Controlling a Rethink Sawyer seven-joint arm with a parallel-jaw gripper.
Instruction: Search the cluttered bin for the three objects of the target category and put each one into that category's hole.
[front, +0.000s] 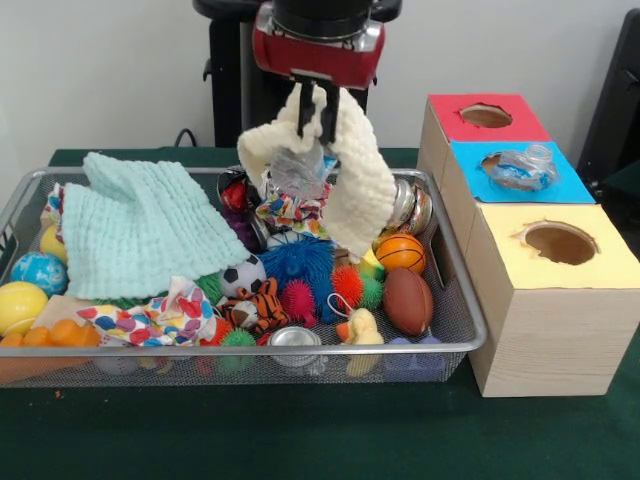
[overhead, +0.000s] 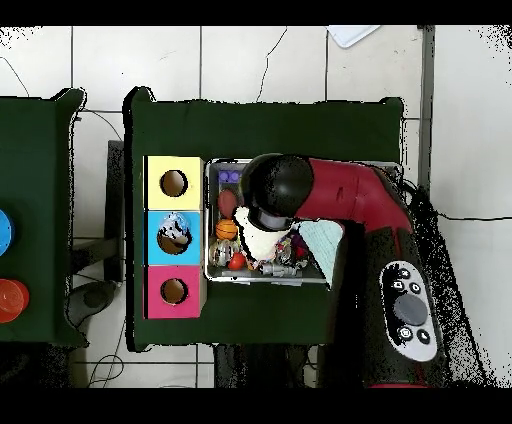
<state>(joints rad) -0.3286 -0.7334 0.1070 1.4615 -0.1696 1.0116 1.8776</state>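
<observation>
Front view: a crumpled clear plastic bottle (front: 298, 172) hangs just below the gripper (front: 316, 122), above the middle of the wire bin (front: 455, 330), with a cream cloth (front: 355, 180) draped over it on both sides. The dark fingers (front: 327, 112) are drawn close together, clamped on the cloth's top fold; whether they also pinch the bottle I cannot tell. The bottle's long axis looks roughly upright, though the cloth hides its ends.

Below it in the bin lie a blue spiky ball (front: 300, 262), a small basketball (front: 401, 252), a brown football (front: 407, 300), a rubber duck (front: 361, 328) and a pale green cloth (front: 140, 225) towards the left.

Beside the bin on the bench (front: 300, 440), a second clear bottle (front: 525, 166) lies across the hole of the blue box (front: 570, 186), between the red box (front: 520, 120) and the yellow box (front: 600, 265).
</observation>
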